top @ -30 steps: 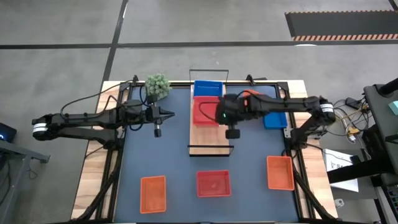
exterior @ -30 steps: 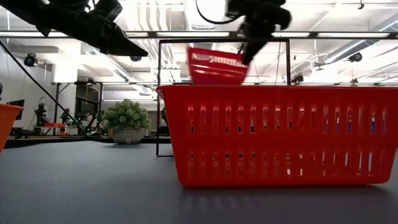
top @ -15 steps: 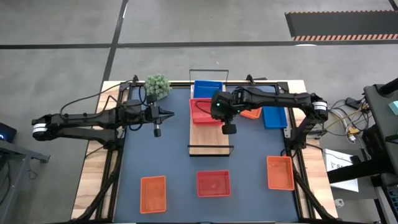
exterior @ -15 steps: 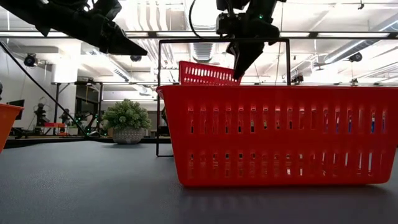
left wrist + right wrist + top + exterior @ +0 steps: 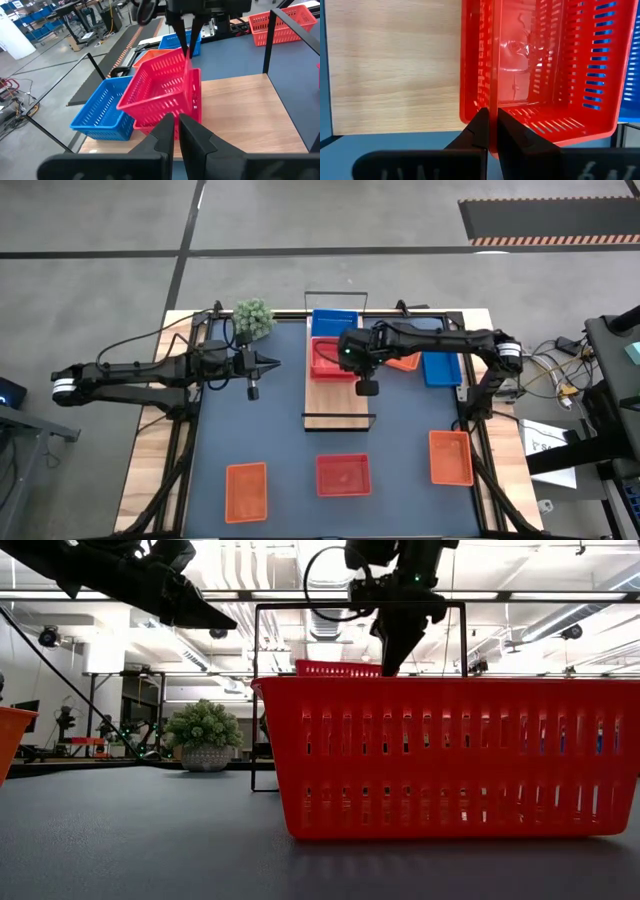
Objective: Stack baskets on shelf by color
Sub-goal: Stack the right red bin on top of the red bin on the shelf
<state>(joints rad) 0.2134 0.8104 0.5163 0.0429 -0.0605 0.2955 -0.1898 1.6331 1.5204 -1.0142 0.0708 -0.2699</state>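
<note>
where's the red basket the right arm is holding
In the high view the red basket is over the wooden shelf, right beside the blue basket, pinched by its rim in the right pincer and tilted over another red basket.

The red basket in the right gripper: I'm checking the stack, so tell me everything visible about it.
The red basket is a shallow rectangular plastic tray with slotted sides, empty. The right gripper is shut on one wall's rim. It hangs tilted, partly nested in another red basket on the shelf, beside the blue basket. It is not fully seated.
</note>
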